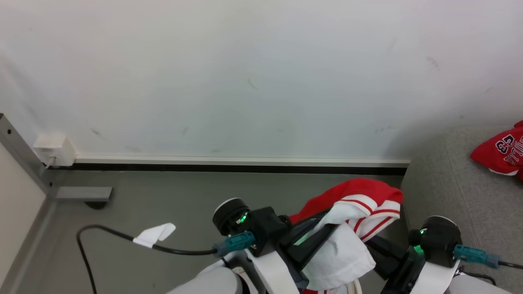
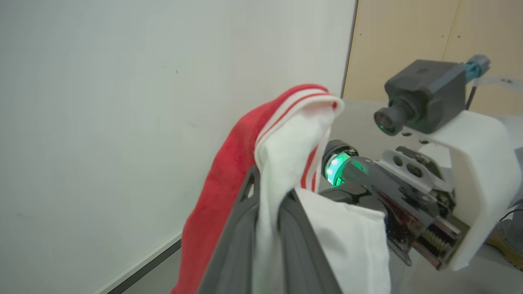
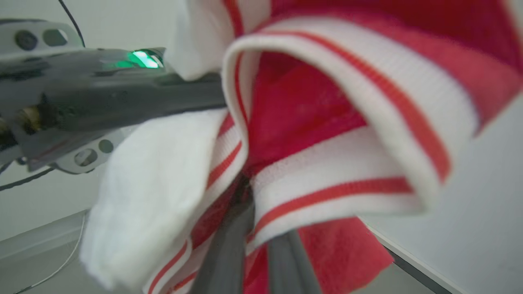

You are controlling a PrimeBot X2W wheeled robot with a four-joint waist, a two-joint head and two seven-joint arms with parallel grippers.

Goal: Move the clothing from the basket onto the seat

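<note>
Clothing (image 1: 355,192) swathing left fingers (image 2: 229,253), seat (image 1: 441,192) cropped

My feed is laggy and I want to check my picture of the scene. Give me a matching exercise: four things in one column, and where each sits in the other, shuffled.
Things
1. striped red garment
2. red garment with lettering
3. black cable
4. white wall box

Places
A. runs to the teal connector
B. lies on the seat
C. low on the wall, far left
D. held between left gripper and right gripper

Pairs: 1-D, 2-B, 3-A, 4-C
</note>
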